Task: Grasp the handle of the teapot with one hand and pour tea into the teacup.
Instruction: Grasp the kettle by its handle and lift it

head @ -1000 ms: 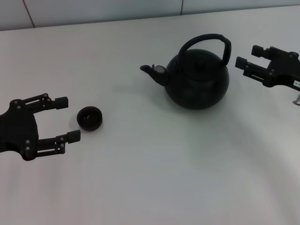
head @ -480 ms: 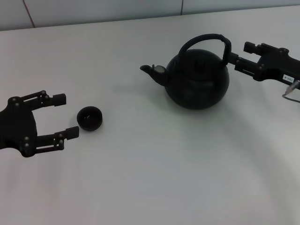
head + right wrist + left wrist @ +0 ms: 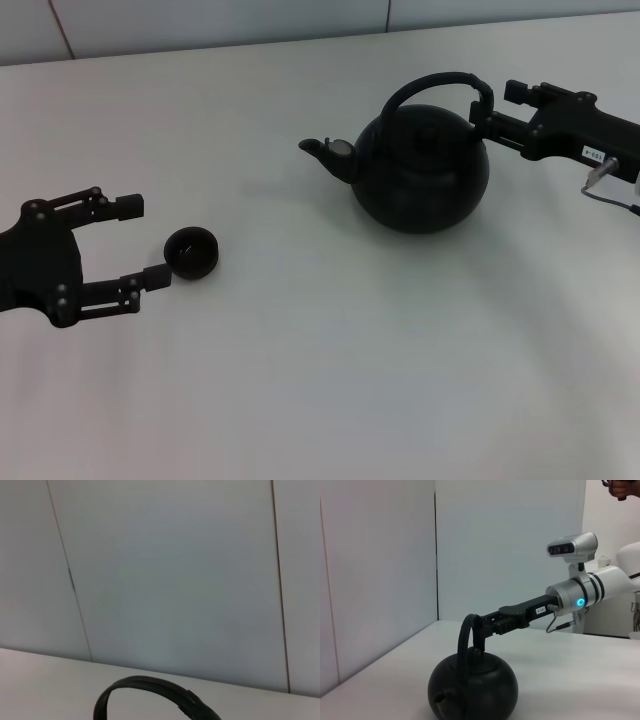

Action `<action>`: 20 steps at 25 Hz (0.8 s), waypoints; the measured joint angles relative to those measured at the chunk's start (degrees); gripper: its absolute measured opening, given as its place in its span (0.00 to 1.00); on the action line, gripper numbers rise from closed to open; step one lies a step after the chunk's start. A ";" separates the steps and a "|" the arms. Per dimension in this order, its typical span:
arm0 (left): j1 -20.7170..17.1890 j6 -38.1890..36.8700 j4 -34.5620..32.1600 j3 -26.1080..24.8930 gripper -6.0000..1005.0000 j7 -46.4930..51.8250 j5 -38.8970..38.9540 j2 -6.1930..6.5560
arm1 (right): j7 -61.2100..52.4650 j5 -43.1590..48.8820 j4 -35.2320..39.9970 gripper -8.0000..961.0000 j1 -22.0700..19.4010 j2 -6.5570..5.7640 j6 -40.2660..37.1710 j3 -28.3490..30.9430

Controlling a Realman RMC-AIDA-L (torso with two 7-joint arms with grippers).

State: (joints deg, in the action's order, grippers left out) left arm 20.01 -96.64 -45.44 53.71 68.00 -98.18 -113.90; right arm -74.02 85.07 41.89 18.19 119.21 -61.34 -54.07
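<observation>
The black teapot (image 3: 420, 172) stands on the white table (image 3: 330, 360), spout pointing left. Its arched handle (image 3: 437, 83) rises over the lid. My right gripper (image 3: 492, 107) is open at the handle's right end, one finger on each side of the hoop. The left wrist view shows the teapot (image 3: 473, 689), the handle (image 3: 466, 632) and the right gripper (image 3: 485, 625) reaching in at the hoop. The right wrist view shows only the handle's arc (image 3: 150, 689). The small black teacup (image 3: 190, 251) sits at the left. My left gripper (image 3: 143, 241) is open just left of it, not touching.
A grey wall (image 3: 200, 20) runs along the table's far edge. A cable (image 3: 605, 180) hangs off the right arm. In the left wrist view the robot's right arm and its wrist camera (image 3: 572, 547) reach in over the table.
My right gripper has moved left, from beside the teapot to straddling the handle's right end. The left gripper has stayed about still beside the teacup. Teapot and teacup have not moved.
</observation>
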 joint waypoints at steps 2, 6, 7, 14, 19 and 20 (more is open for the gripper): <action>0.01 0.06 0.00 -0.05 0.80 0.00 0.00 0.00 | 0.01 0.01 -0.21 0.66 0.24 -0.01 0.46 -0.13; 0.02 0.37 0.00 -0.10 0.80 0.01 0.00 0.00 | 0.11 0.01 -0.71 0.64 0.56 -0.03 0.77 -0.19; 0.02 0.37 0.00 -0.10 0.80 0.01 0.00 0.00 | 0.22 0.02 -0.86 0.64 0.61 -0.03 0.78 -0.21; 0.06 0.41 0.00 -0.10 0.80 0.03 0.00 0.00 | 3.27 0.63 -1.33 0.61 0.42 0.01 0.41 -0.42; 0.12 0.41 0.00 -0.09 0.80 0.12 0.00 -0.03 | 3.61 0.59 -2.52 0.44 0.65 0.03 0.72 -0.43; 0.12 0.41 0.00 -0.09 0.80 0.15 0.00 -0.05 | 3.62 0.55 -2.58 0.39 0.68 0.02 0.77 -0.43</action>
State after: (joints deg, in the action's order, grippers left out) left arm 20.13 -96.23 -45.44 53.62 68.15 -98.18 -113.96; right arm -70.40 85.62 39.31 18.87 119.23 -60.58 -54.50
